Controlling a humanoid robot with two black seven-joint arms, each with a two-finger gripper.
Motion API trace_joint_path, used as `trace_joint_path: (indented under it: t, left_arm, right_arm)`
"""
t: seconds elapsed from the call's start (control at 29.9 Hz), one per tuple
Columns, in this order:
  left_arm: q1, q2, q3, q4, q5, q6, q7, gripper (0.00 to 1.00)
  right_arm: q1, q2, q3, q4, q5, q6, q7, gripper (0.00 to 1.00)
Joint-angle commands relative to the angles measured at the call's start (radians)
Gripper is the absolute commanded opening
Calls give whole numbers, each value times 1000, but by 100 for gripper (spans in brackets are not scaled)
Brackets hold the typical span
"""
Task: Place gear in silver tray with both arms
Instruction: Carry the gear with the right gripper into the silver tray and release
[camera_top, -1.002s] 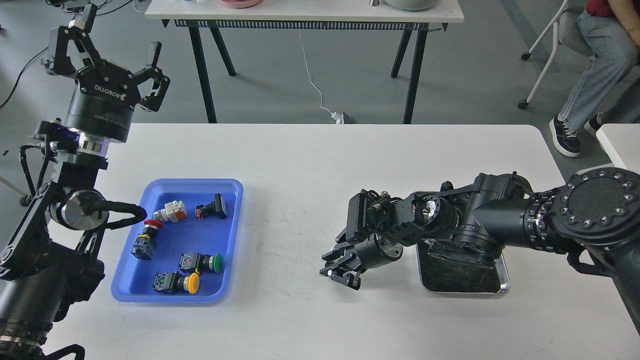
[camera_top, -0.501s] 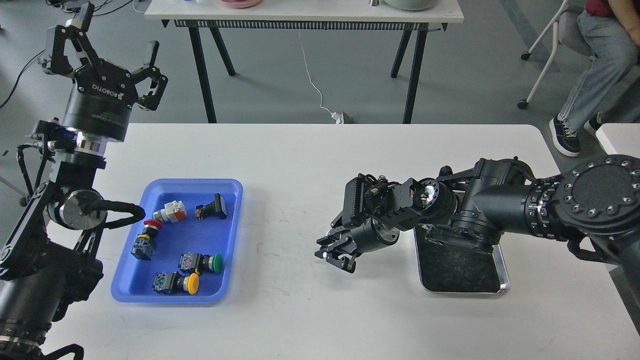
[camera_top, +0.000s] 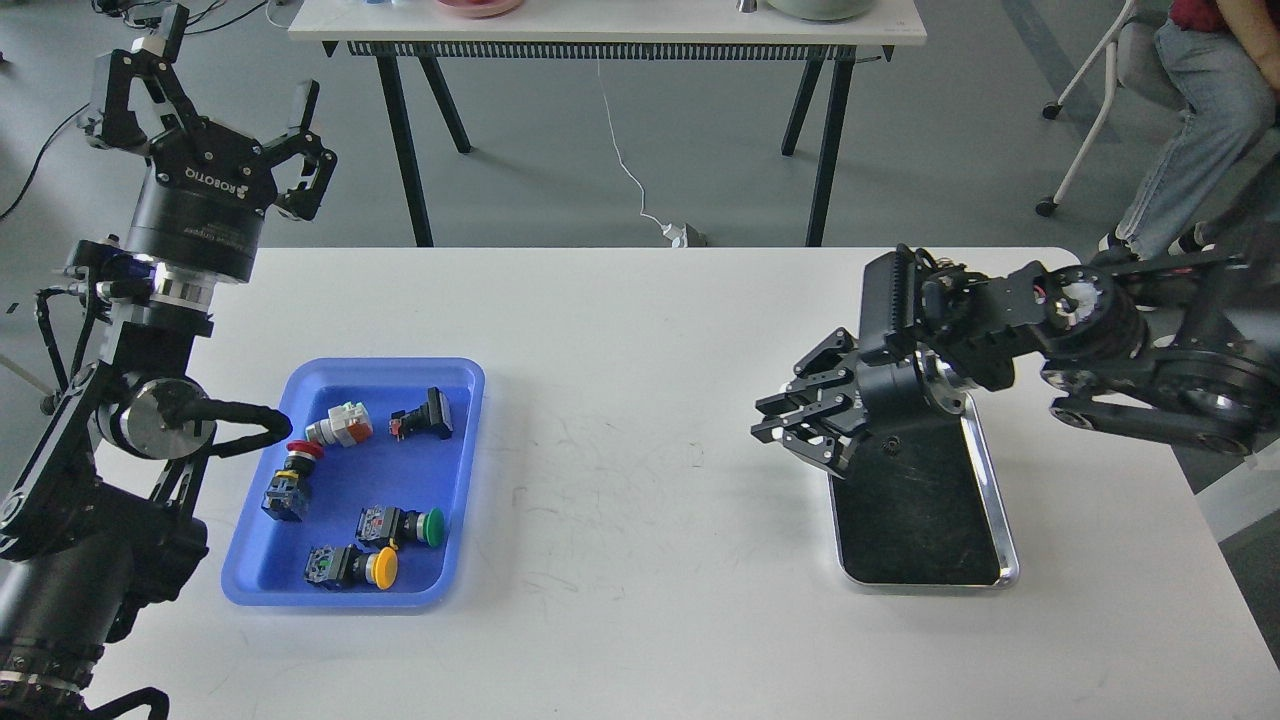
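Two grippers in frame. Right gripper (camera_top: 790, 425) sitting right of centre, fingers nearly closed, nothing between them, hanging just off the upper left corner of the silver tray (camera_top: 1003, 560). Left gripper (camera_top: 205, 105) way up in the upper left of the frame, raised high above the table edge, fingers splayed wide, nothing held. Both black, ROBOTIQ lettering readable on the left one.

One silver tray, lower right of the frame, dark scratched bottom, one small dark round part in it. Upper end partly covered by the right arm.

One blue tray (camera_top: 250, 580) in the lower left, well apart from the silver one. Five push-button parts inside: a white-and-orange one (camera_top: 341, 423), a black one (camera_top: 425, 414), a red-capped one (camera_top: 299, 455) with a dark blue body, a green-capped one (camera_top: 405, 525), a yellow-capped one (camera_top: 353, 566).

All on one white table (camera_top: 620, 330). Second table (camera_top: 600, 20) along the top edge, one seated person (camera_top: 1190, 130) upper right, mostly cut off.
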Motion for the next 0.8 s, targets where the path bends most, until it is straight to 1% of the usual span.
trace_joint_path:
  t: [0.0, 0.13, 0.2, 0.37, 0.53, 0.77]
  left_arm:
    - [1, -2, 0, 0, 0, 0, 1, 100]
    - [0, -5, 2, 0, 0, 0, 1, 100]
    - [0, -8, 2, 0, 0, 0, 1, 100]
    - [0, -8, 2, 0, 0, 0, 1, 100]
    - [0, -7, 2, 0, 0, 0, 1, 100]
    - [0, -7, 0, 0, 0, 0, 1, 100]
  right_arm:
    - [-64, -140, -33, 14, -140, 0, 0, 15]
    - [-168, -186, -27, -55, -188, -2, 0, 17]
    - [-211, -186, -13, -75, -188, -3, 0, 17]
    - [-288, -174, 62, -118, -188, -2, 0, 21]
    - [-342, -106, 114, -202, -183, -3, 0, 26]
    - [-380, -54, 190, -219, -177, -6, 0, 33]
